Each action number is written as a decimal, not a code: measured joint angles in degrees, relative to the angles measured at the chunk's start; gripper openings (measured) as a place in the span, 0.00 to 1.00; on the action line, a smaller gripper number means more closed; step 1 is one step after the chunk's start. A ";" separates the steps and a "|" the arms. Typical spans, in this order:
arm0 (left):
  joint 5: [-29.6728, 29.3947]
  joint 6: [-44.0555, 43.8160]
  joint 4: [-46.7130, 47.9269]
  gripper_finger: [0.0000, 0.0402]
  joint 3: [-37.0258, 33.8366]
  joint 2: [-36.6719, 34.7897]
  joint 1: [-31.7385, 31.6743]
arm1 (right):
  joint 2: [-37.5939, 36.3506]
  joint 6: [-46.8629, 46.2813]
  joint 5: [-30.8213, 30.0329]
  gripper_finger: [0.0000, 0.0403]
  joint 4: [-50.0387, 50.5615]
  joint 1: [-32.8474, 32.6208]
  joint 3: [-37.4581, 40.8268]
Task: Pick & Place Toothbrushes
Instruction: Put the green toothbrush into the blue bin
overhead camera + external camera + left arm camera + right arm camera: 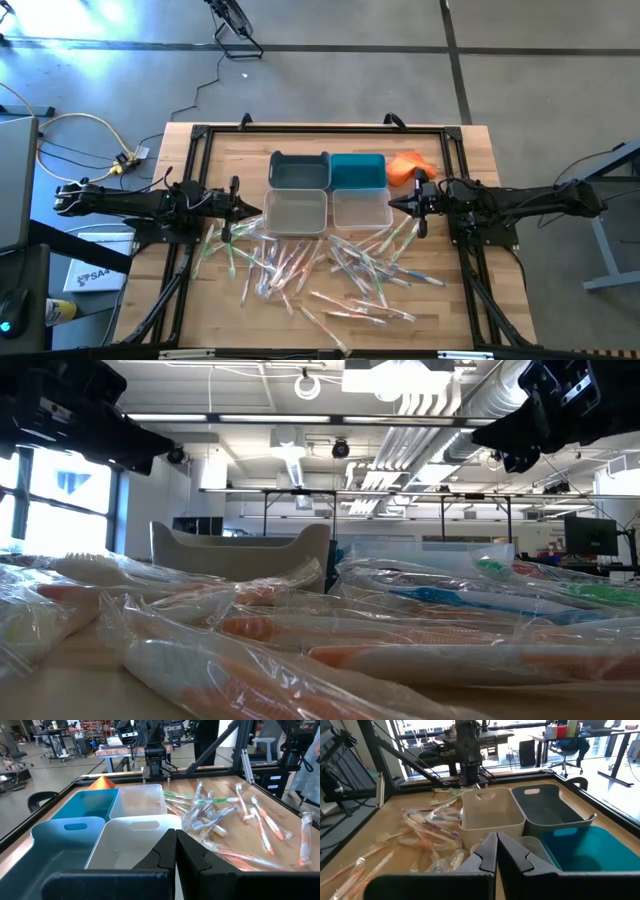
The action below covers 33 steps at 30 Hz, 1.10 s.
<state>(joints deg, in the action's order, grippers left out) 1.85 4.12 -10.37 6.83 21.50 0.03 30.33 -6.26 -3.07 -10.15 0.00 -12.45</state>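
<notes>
Four bins [328, 190] sit in a two-by-two block between the left gripper [257, 212] and right gripper [392, 204]; toothbrushes [330, 270] lie scattered just beside both fingertips, on the table [150, 290].

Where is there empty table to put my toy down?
Bare wood lies between the table back edge and the bins, and beside the orange cloth. In front of the bins, the toothbrushes crowd it.

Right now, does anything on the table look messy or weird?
Yes. The toothbrushes lie in a jumbled heap across the wooden table, pointing every way, none in the four bins. An orange cloth sits crumpled beside the teal bin. Both grippers, left and right, are shut and hold nothing.
</notes>
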 joint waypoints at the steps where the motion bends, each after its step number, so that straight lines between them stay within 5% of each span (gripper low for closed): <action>1: 0.02 0.02 0.00 0.00 -0.02 0.00 0.00 | 0.16 0.02 0.00 0.01 -0.23 -0.01 0.00; 33: 0.13 -0.26 0.11 0.00 0.00 0.00 0.00 | -5.96 4.29 -4.09 0.01 3.37 0.01 0.00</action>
<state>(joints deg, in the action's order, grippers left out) 1.98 3.86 -10.26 6.83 21.50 0.03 24.37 -1.97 -7.16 -6.78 0.01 -12.45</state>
